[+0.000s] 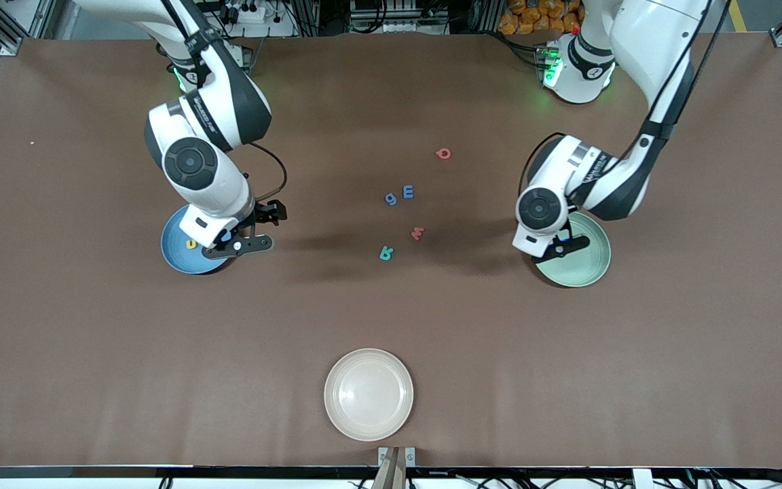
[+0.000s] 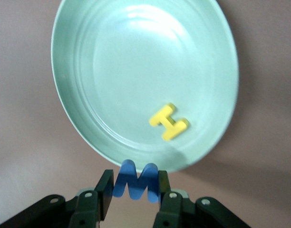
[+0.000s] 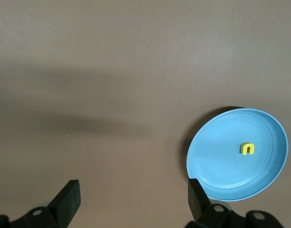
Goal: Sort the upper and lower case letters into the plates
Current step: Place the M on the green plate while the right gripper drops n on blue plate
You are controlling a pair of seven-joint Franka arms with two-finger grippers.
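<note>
Left pincer (image 2: pixel 136 190) clamps blue M (image 2: pixel 136 182) over mint plate (image 2: pixel 88 137) rim, yellow H (image 2: pixel 168 122) inside below, right pincer (image 3: pixel 133 199) spread wide beside blue plate (image 3: pixel 217 161) holding yellow n (image 3: pixel 247 148), five letters loose on counter (image 1: pixel 92 339) between pincers, cream plate (image 1: pixel 368 394) apart.

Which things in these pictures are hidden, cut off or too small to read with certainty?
- Front view: the blue M in the left gripper is hidden by the left arm over the mint green plate.
- Front view: the yellow H is hidden by the same arm.
- Front view: the right arm covers part of the blue plate.
- Front view: the lower loose red letter is too small to read with certainty.
- Right wrist view: the open right gripper is cut off by the edge.
</note>
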